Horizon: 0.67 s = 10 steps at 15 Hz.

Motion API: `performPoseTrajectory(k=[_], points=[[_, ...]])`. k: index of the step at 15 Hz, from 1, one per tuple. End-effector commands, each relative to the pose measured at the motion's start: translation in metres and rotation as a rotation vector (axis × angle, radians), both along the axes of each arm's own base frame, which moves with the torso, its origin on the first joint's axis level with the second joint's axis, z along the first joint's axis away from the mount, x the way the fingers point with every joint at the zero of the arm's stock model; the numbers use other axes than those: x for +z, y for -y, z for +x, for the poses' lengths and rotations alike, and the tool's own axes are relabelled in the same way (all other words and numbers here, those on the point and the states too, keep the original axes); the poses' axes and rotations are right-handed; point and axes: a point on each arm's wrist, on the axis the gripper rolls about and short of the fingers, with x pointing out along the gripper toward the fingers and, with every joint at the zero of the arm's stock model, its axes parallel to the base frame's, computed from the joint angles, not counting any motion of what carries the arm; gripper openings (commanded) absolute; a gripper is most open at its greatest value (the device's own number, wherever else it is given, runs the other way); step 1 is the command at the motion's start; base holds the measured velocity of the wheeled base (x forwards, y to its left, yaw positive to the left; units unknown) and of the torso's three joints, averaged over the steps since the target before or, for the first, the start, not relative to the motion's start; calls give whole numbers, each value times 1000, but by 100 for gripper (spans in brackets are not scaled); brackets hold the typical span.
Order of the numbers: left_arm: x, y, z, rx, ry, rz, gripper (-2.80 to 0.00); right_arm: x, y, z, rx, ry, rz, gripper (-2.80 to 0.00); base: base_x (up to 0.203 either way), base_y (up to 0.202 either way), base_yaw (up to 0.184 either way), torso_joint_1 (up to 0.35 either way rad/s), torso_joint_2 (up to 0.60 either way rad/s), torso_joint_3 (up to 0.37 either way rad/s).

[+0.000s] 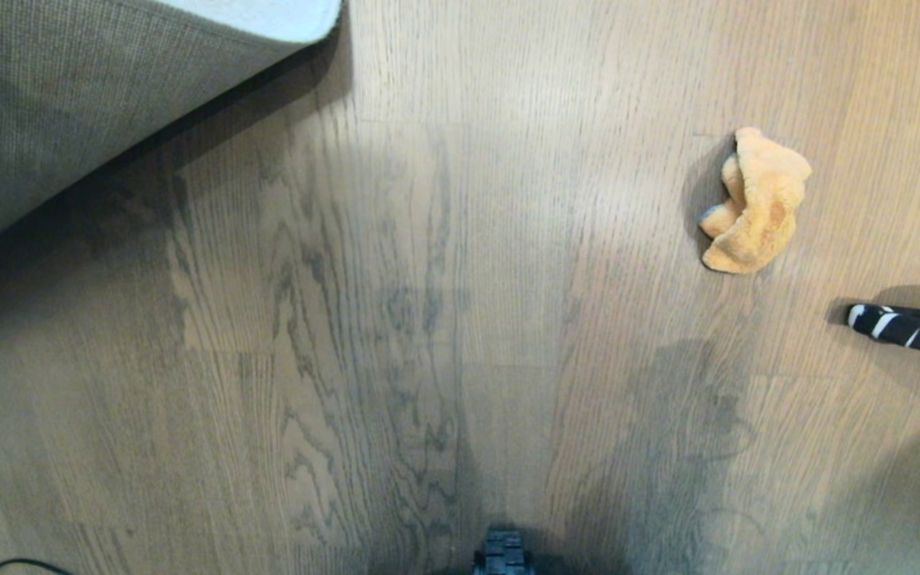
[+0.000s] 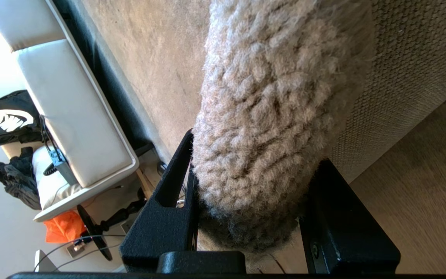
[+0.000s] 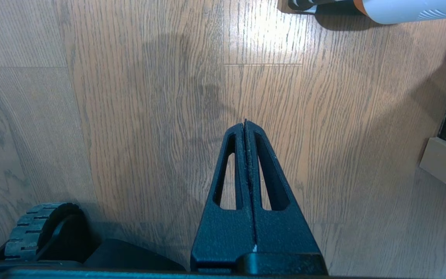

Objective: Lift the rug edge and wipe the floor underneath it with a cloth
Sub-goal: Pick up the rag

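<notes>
The rug (image 1: 69, 104) is raised at the upper left of the head view, its tan woven backing facing me over the bare wood floor (image 1: 396, 319). In the left wrist view my left gripper (image 2: 256, 149) is shut on the rug's folded pile edge (image 2: 269, 97), one black finger on each side. The orange-tan cloth (image 1: 755, 204) lies crumpled on the floor to the right, untouched. My right gripper (image 3: 245, 122) hangs shut and empty above the floor (image 3: 149, 116). Neither gripper shows in the head view.
A black-and-white striped object (image 1: 907, 329) lies at the right edge, below the cloth. My base's wheel (image 3: 37, 228) and a skirting corner (image 3: 445, 164) flank the right gripper. Beyond the rug stand a white sofa (image 2: 72, 116), a black bag (image 2: 6, 120) and cables.
</notes>
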Motion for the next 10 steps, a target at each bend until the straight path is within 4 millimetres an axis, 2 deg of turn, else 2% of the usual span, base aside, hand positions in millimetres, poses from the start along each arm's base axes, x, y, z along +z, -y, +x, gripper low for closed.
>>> performPoseTrajectory(k=[1, 10], points=[[-1, 0, 0, 5, -1, 2, -280, 0, 0, 0, 0, 0, 1, -280, 0, 0, 0, 0, 0, 0], [-7, 0, 2, 6, 2, 3, -280, 0, 0, 0, 0, 0, 0, -280, 0, 0, 0, 0, 0, 0]])
